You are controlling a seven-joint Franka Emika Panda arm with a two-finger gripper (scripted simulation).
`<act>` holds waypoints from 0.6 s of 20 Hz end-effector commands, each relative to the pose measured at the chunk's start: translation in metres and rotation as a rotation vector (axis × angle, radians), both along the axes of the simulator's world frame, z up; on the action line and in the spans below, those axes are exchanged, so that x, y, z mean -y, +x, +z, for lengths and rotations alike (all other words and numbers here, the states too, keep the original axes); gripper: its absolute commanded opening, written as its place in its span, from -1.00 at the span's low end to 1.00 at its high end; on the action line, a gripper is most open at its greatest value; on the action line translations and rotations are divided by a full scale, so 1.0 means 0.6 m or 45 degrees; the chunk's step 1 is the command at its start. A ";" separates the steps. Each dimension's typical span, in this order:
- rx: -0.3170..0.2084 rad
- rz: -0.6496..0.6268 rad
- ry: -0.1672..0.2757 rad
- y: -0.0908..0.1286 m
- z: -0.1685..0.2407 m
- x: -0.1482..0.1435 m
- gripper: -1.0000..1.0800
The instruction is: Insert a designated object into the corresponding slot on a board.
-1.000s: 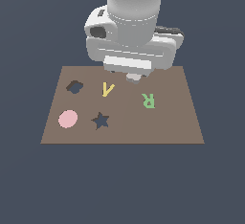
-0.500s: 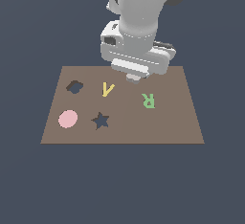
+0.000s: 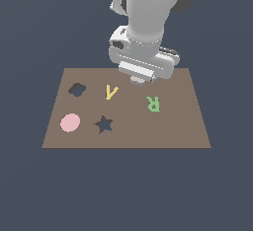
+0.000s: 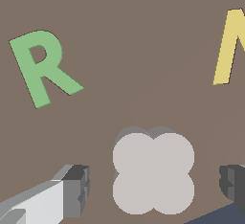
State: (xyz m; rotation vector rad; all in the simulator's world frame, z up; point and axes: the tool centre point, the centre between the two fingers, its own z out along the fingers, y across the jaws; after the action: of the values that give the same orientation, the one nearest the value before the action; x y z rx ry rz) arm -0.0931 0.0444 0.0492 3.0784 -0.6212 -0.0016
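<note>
The designated object (image 4: 153, 173), a pale grey-white lobed piece, lies flat on the brown board (image 3: 173, 131) near its far edge, between the yellow A (image 4: 229, 46) and the green R (image 4: 43, 67). My gripper (image 4: 153, 184) is open and straddles it, with one finger (image 4: 74, 189) on each side and a gap between each finger and the piece. In the exterior view the gripper (image 3: 138, 80) hangs low over that spot, and the piece still shows just below the hand. The slot (image 3: 76, 89), a dark lobed cutout, sits empty at the board's far corner on the exterior view's left.
On the board there are also a pink disc (image 3: 70, 122), a dark star-shaped cutout (image 3: 104, 124), the yellow A (image 3: 111, 92) and the green R (image 3: 153, 103). Dark flat ground surrounds the board.
The hand has come down toward the board's far edge and shifted slightly to the exterior view's right. Nothing on the board has moved.
</note>
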 end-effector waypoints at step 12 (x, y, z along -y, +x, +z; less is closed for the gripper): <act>0.001 0.001 0.001 0.002 -0.028 0.000 0.92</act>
State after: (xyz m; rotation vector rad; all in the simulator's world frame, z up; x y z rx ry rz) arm -0.0919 0.0442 0.0368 3.0795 -0.6202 -0.0005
